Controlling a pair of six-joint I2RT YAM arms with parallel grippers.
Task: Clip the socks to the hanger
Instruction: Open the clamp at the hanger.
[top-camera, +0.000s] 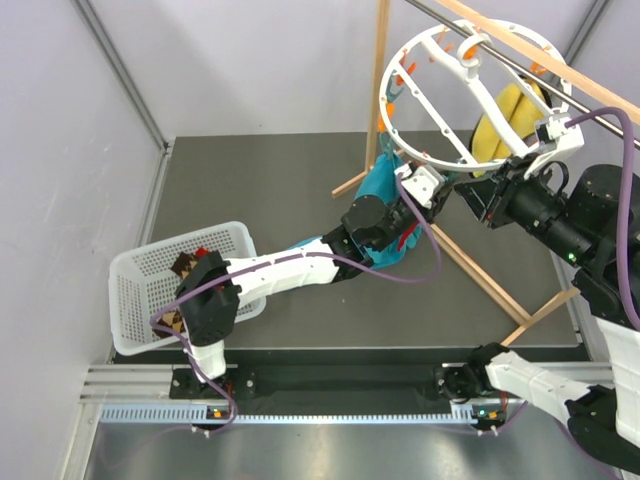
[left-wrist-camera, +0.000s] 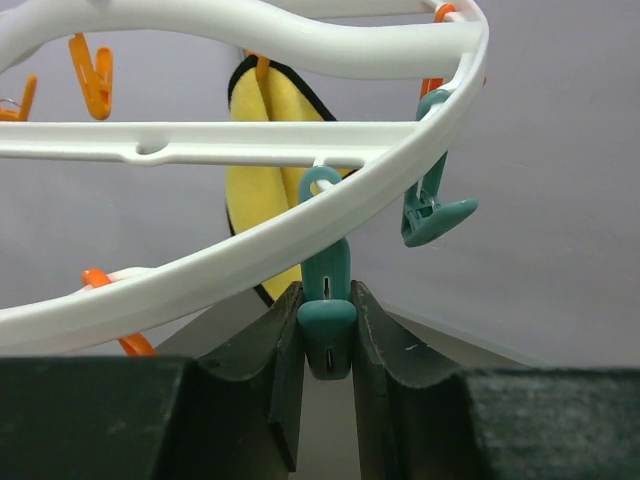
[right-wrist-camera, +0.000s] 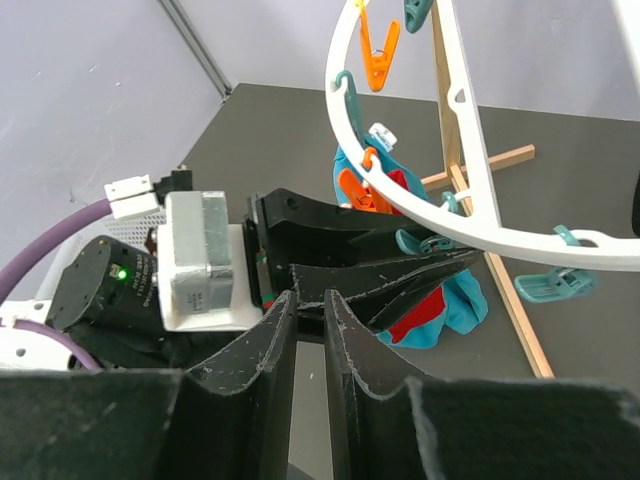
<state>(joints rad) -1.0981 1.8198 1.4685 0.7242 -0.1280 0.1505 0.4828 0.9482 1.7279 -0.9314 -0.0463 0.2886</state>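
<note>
left wrist view: left claw (left-wrist-camera: 327, 310) is closed most of the way, its two dark fingers pressed on either side of a teal clip (left-wrist-camera: 330, 265). that clip hangs from the rim of the white ring hanger (left-wrist-camera: 250, 250). a second teal clip (left-wrist-camera: 432, 215) hangs free just beside it on the same rim. orange clips (left-wrist-camera: 92, 72) sit further round the ring. a yellow cloth (left-wrist-camera: 262, 185) hangs behind the spokes.

right wrist view: right claw (right-wrist-camera: 310, 305) has its fingers almost together, only a thin slit between them, and nothing visible in it. it stands just to the right of the left claw, below the hanger rim. a red sock (right-wrist-camera: 410, 325) shows against a teal cloth (right-wrist-camera: 462, 300) under the ring; its attachment cannot be determined.

top external view: hanger hangs by its hook from a wooden rail frame (top-camera: 480, 270) at the far right, above the dark surface (top-camera: 280, 190). both claws meet at its lower rim. a white mesh basket (top-camera: 130, 300) rests at the near left of the surface, well apart from the hanger. it holds checkered socks (top-camera: 185, 265), partly hidden by the left arm.
</note>
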